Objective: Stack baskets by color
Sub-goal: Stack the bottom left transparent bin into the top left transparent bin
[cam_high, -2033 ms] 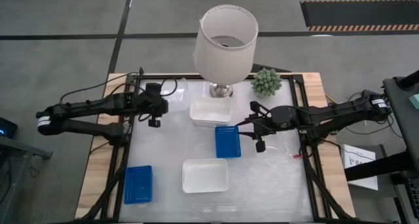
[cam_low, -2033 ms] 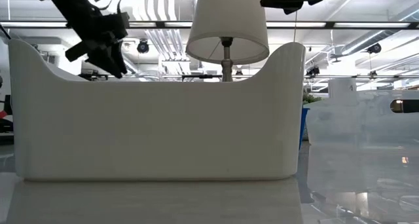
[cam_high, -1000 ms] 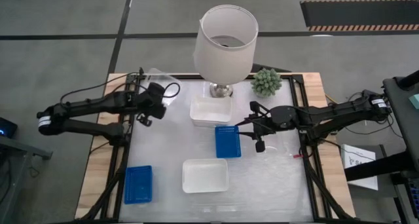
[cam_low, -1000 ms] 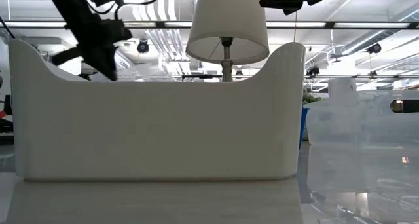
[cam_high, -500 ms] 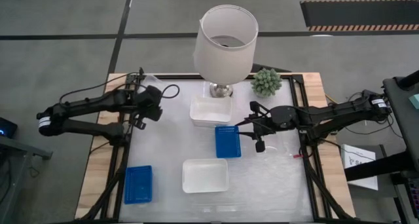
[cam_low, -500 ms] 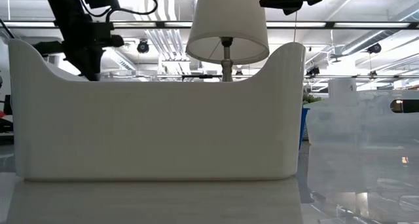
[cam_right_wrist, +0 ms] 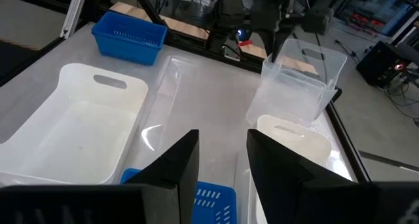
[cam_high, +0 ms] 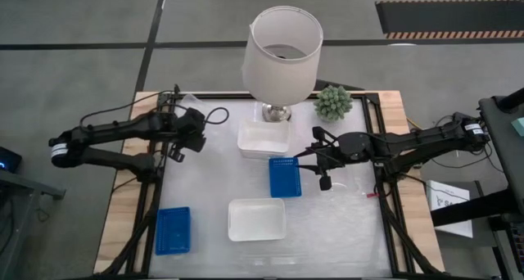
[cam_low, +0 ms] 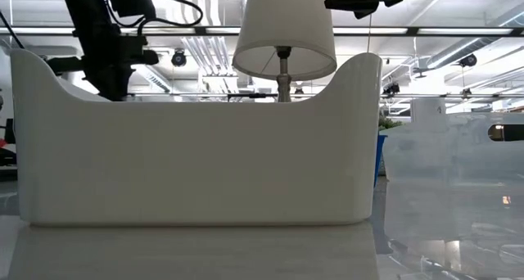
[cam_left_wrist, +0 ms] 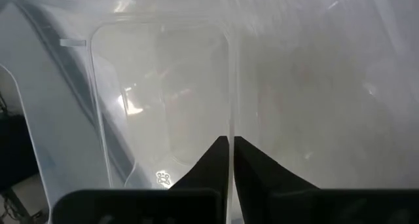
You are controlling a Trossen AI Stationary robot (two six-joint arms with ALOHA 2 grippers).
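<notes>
On table [cam_high: 344, 231]: white baskets at far centre by lamp [cam_high: 283, 47] base [cam_high: 264, 138] and near centre [cam_high: 257, 219]; blue baskets [cam_high: 285, 177] mid-table just left of right gripper and at near-left corner [cam_high: 173, 230]; one clear container already being nested into another at far left. Left gripper [cam_high: 177, 143] at far left, jaws pinched shut on wall of clear container [cam_right_wrist: 302, 76], held tilted, apparently stacking it into the other clear one; right gripper [cam_high: 321, 167] hovering beside mid-table blue basket, jaws part open, empty. Judged step: stacking the clear baskets together; next called for: releasing container nested in its clear mate, then gripping a basket rim to nest it with its colour-mate.
</notes>
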